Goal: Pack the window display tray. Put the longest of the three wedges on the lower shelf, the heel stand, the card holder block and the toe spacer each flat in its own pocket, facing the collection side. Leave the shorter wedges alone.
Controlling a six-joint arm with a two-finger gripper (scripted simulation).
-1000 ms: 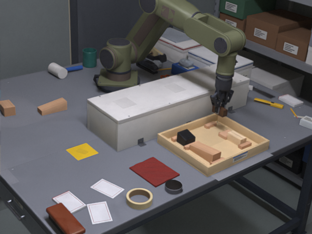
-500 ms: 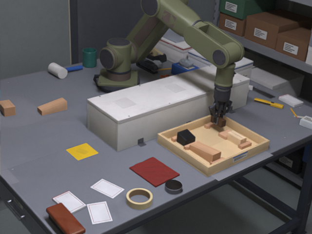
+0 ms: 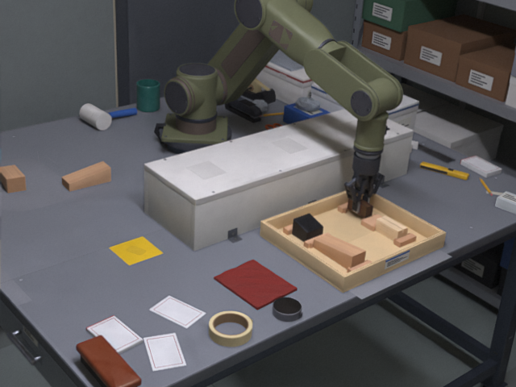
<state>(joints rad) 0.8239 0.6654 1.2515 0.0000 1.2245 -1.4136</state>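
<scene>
My gripper (image 3: pixel 361 205) reaches straight down into the back corner of the wooden display tray (image 3: pixel 352 238), and its fingers are closed around a small dark brown block (image 3: pixel 364 209) that sits low in the tray's rear pocket. A black block (image 3: pixel 306 226) lies in the left pocket. A long tan wedge (image 3: pixel 338 250) lies in the front pocket and a pale block (image 3: pixel 390 227) in the right one. Two shorter wooden pieces (image 3: pixel 86 176) (image 3: pixel 12 178) lie far left on the table.
The tray's back wall and the long white box (image 3: pixel 266 175) stand close behind my gripper. A red mat (image 3: pixel 255 283), a tape roll (image 3: pixel 230 328), a black puck (image 3: pixel 287 308), a yellow square (image 3: pixel 135 250) and white cards (image 3: pixel 177 311) lie on the front of the table.
</scene>
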